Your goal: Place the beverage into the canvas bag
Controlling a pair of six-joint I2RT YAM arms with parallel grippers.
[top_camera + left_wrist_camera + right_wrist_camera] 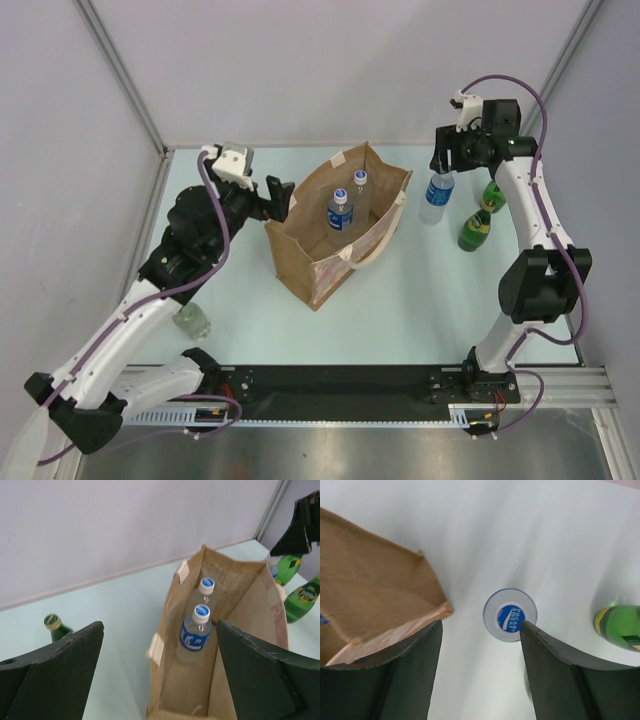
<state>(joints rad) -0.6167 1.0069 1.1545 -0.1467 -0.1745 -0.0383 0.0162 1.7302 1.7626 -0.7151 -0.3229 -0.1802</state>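
Toward the far right of the table, near the canvas bag's (330,268) right wall: one Pocari Sweat bottle (436,197), upright, long axis vertical, cap up.

Right gripper (479,630): directly above it, jaws wide, cap off-centre toward one finger. This is the nearer arm.

Left gripper (280,198): wide, empty, at the bag's left wall.

Inside the bag: two clear bottles (340,212).

Beyond the Pocari Sweat bottle, toward the right edge: two green bottles (474,230).

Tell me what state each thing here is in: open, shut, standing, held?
Canvas bag: open, upright.
Bottles in the bag: two, upright, capped.
Water bottle: upright on the table, capped, not gripped.
Green bottles: three, standing outside the bag.
Left gripper: open, empty.
Right gripper: open, over the water bottle.
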